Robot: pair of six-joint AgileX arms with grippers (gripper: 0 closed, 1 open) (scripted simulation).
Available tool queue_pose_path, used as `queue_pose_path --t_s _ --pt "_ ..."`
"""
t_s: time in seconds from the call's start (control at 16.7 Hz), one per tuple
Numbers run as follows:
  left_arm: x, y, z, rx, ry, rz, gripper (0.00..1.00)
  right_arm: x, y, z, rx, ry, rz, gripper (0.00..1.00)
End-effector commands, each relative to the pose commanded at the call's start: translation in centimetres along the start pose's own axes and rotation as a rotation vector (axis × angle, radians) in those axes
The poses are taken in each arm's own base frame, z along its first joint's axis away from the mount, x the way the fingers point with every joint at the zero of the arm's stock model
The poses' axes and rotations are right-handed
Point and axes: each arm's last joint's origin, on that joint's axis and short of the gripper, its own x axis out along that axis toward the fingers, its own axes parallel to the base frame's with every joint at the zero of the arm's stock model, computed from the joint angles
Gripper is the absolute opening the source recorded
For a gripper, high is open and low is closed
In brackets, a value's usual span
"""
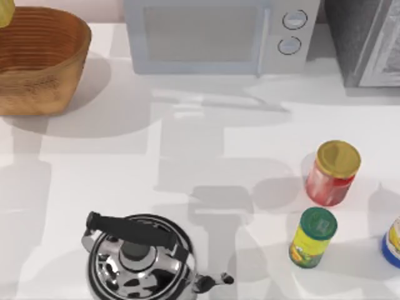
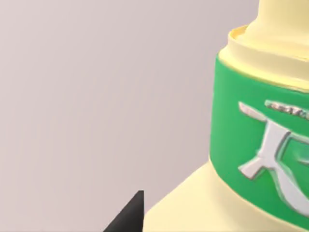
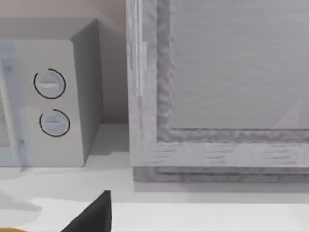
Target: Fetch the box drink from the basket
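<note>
White table (image 1: pixel 187 150), soft shadows; white microwave (image 1: pixel 215 34) at back, grey cabinet (image 1: pixel 369 40) beside.

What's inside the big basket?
The part of the basket in the top view holds only bare ribbed walls. A sliver of the pale yellow box drink peeks above its far rim; the picture's edge hides the rest.

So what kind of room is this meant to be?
Most likely a simulated kitchen counter: a microwave stands at the back of the white table, a shiny kettle sits near the front, and food jars stand to the right.
</note>
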Motion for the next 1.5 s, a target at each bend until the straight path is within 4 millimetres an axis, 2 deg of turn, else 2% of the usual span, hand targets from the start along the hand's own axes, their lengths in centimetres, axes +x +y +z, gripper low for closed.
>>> queue_pose_path --t_s 0.24,0.42,0.6,0.78,0.9,1.08,1.2,1.32,1.5 --pt "-0.7 -0.1 -0.2 -0.003 0.018 0.001 0.00 0.0 0.0 0.0 0.000 0.000 0.000 1.00" --pt "-3.5 -0.6 0.6 -0.009 0.036 0.000 0.00 0.0 0.0 0.0 0.000 0.000 0.000 1.00" --pt "-8.5 -1.4 2.2 -0.008 0.025 -0.002 0.00 0.0 0.0 0.0 0.000 0.000 0.000 1.00" --pt "-15.1 -2.2 3.3 -0.005 -0.012 -0.003 0.00 0.0 0.0 0.0 0.000 0.000 0.000 1.00" --pt "-19.9 -2.7 2.8 -0.003 -0.040 -0.003 0.00 0.0 0.0 0.0 0.000 0.000 0.000 1.00" --pt "-26.0 -3.3 -0.1 -0.001 -0.071 -0.001 0.00 0.0 0.0 0.0 0.000 0.000 0.000 1.00" --pt "-28.7 -3.5 -2.9 -0.001 -0.077 0.002 0.00 0.0 0.0 0.0 0.000 0.000 0.000 1.00" --pt "-30.2 -3.7 -6.0 -0.002 -0.061 0.004 0.00 0.0 0.0 0.0 0.000 0.000 0.000 1.00" --pt "-30.9 -3.8 -10.2 -0.002 -0.017 0.008 0.00 0.0 0.0 0.0 0.000 0.000 0.000 1.00"
